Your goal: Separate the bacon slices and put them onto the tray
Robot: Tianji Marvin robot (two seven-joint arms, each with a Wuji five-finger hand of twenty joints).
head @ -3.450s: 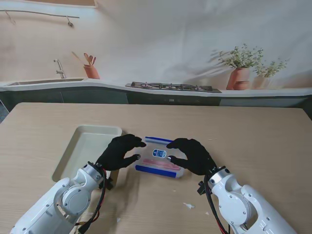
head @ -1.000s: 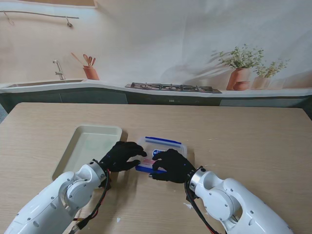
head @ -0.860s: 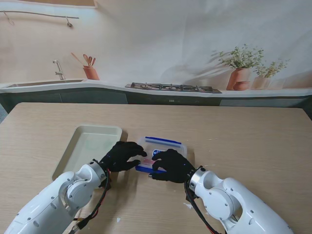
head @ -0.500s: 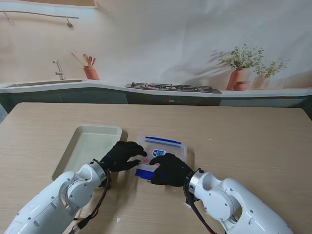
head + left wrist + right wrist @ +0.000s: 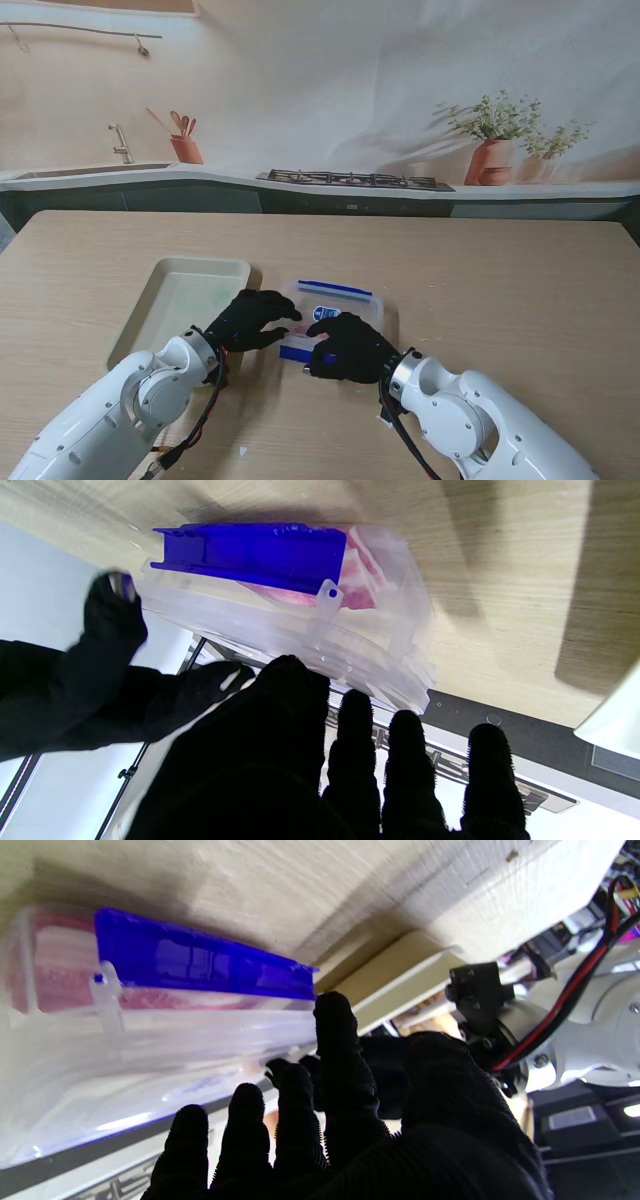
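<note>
We look down on a wide wooden table point(image 5: 480, 290), our arms rising from the near corners. A pale cream tray point(image 5: 172, 298) lies on our left side, nothing in it. Just right of it sits a clear plastic container point(image 5: 345, 305) with blue latches, its lid on; pink bacon slices point(image 5: 357, 587) show through the wall in our left wrist view. Our left hand point(image 5: 252, 320) is held open beside the container's left edge, only its fingertips reaching it. Our right hand point(image 5: 348, 346) hovers at the near blue latch point(image 5: 200, 962), fingers loosely curled above it. The lid's blue oval label point(image 5: 327, 313) is too small to read.
</note>
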